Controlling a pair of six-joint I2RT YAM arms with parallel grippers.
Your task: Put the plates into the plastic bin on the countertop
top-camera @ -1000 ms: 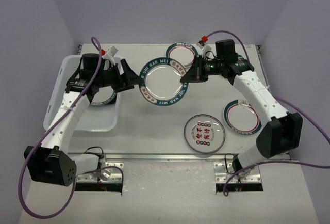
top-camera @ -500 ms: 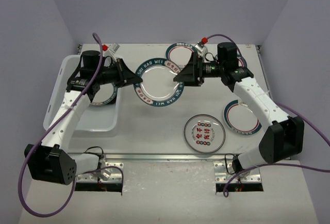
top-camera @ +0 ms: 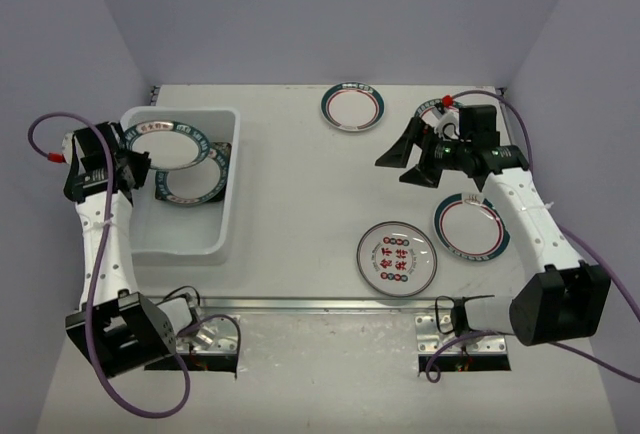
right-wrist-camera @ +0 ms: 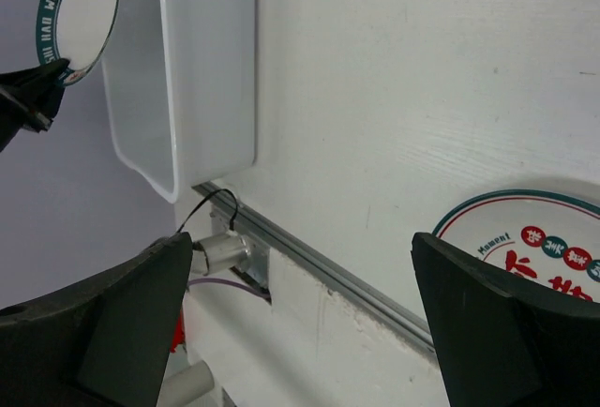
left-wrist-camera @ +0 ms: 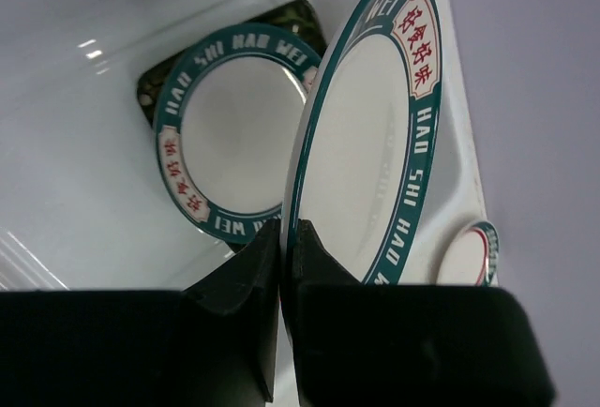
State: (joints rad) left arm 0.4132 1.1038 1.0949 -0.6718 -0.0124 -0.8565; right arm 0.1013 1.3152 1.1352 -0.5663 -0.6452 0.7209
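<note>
Held plate [top-camera: 163, 142] now over bin [top-camera: 233, 176], stacked plates [top-camera: 196, 183] inside; left pincer [top-camera: 140, 167] clamps it, right pincer [top-camera: 404, 164] gapes.

The plastic bin [top-camera: 185, 234] looks milky, translucent and smooth to me, with soft highlights on its floor. The teal-rimmed plate [left-wrist-camera: 366, 144] over it looks glazed and glossy. Right of the bin, the countertop [top-camera: 300, 194] is matt white. Past the bin's near end, the metal rail [top-camera: 330, 304] shows dull silver. The left gripper [left-wrist-camera: 286, 231] looks like matt black plastic.
</note>
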